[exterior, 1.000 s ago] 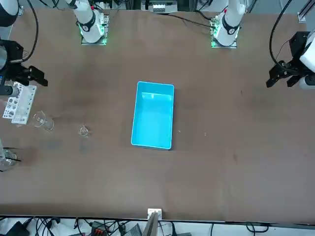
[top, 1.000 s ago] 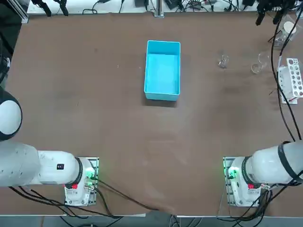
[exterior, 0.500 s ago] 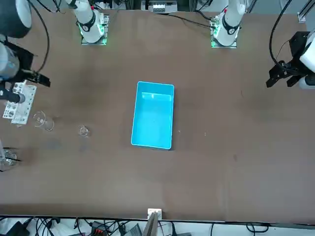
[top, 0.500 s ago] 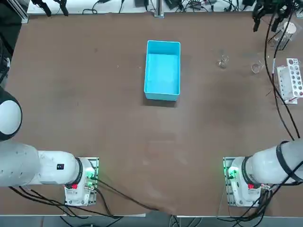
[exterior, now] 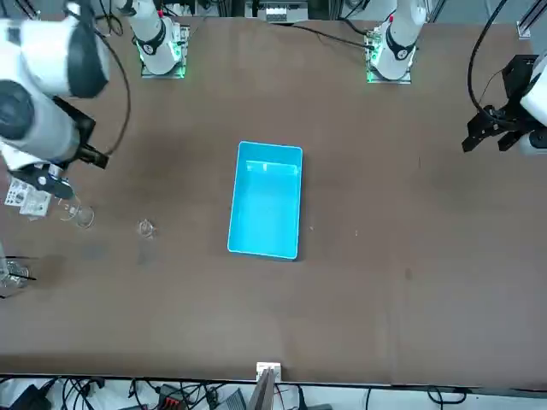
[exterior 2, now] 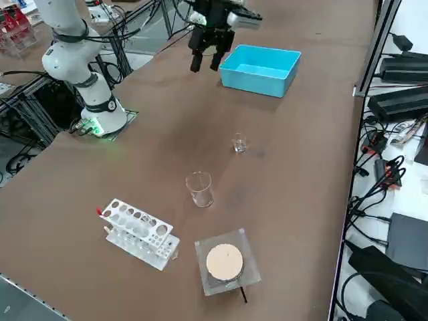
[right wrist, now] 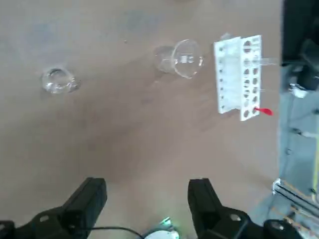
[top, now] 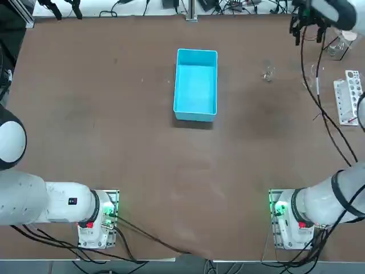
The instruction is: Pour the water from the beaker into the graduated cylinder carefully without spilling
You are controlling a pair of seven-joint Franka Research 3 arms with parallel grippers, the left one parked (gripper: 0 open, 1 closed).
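Clock directions were taken from the right side view, with twelve at its far edge. Nearest, the capped vessel [exterior 2: 225, 262] was seen between five and six o'clock from the beaker [exterior 2: 200, 188]; a wide elbow swing could have caused it to be knocked. The white rack [exterior 2: 140, 234], a red-tipped piece [exterior 2: 99, 211] at its corner, was found toward eight o'clock, where it could have been jostled by a low approach. The beaker itself was left upright on the surface [exterior 2: 134, 160]; its water could have been slopped by a hard squeeze or a jerky lift (the water level could not be made out). Farther off, toward one or two, the graduated cylinder [exterior 2: 239, 142] was stood upright; a spill could have been caused by a stream poured off-centre, a topple by a touch of the beaker's rim. Toward eleven from the cylinder, the right pincer [exterior 2: 206, 61] was held spread, with nothing gripped. Just past twelve, the blue tray [exterior 2: 254, 85] was placed.

Counted: one beaker, one cylinder, one rack, one red-tipped piece, one capped vessel, one tray.
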